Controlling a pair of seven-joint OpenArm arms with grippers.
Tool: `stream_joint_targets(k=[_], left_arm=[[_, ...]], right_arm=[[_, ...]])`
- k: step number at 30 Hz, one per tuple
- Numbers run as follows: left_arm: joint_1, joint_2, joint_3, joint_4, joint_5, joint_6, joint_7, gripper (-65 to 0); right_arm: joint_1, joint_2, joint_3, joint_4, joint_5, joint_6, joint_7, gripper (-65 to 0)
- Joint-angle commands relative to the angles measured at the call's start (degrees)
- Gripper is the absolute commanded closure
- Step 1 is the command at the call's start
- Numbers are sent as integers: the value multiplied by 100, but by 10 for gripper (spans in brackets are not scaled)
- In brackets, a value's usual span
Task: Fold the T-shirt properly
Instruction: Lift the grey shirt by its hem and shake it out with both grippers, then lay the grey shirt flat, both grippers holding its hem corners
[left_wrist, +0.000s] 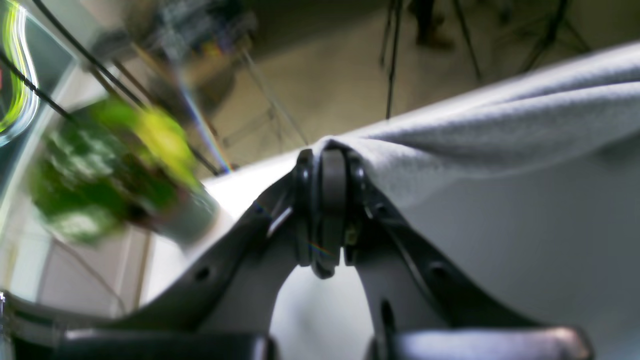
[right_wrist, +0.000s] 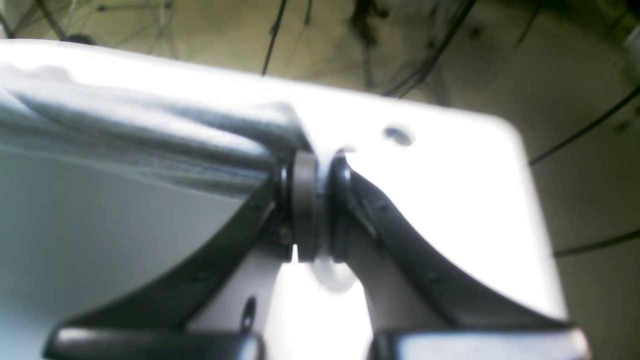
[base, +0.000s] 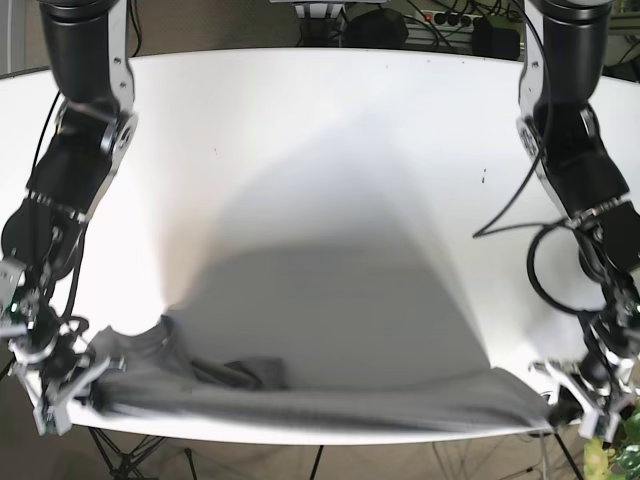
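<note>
Two arms: both raised above the near edge of the white surface (base: 320, 120), one at each end of the cloth.
T-shirt (base: 330, 340): grey, lifted along its near hem and stretched between the pincers, the rest sloping back onto the surface.
Left pincer (left_wrist: 324, 160): jaws pressed together on a bunched corner of the shirt.
Right pincer (right_wrist: 312, 167): jaws closed, clamping the opposite corner, fabric trailing off to the side.
Plant (left_wrist: 115, 170): green leaves, blurred, beyond the surface's edge near the left arm.
</note>
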Motion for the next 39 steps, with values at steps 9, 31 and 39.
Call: stream_joint_targets(k=[9, 31, 39], left_arm=[[1830, -115, -393, 957, -33, -88, -139, 0], [4309, -159, -2195, 1255, -24, -524, -157, 0], [4353, -159, -2485, 1273, -15, -524, -157, 0]], right_arm=[[-1953, -495, 689, 1299, 304, -15, 164, -21], [-5127, -1558, 689, 2442, 629, 11, 164, -22], [-5646, -1286, 680, 2390, 2299, 11, 164, -27]])
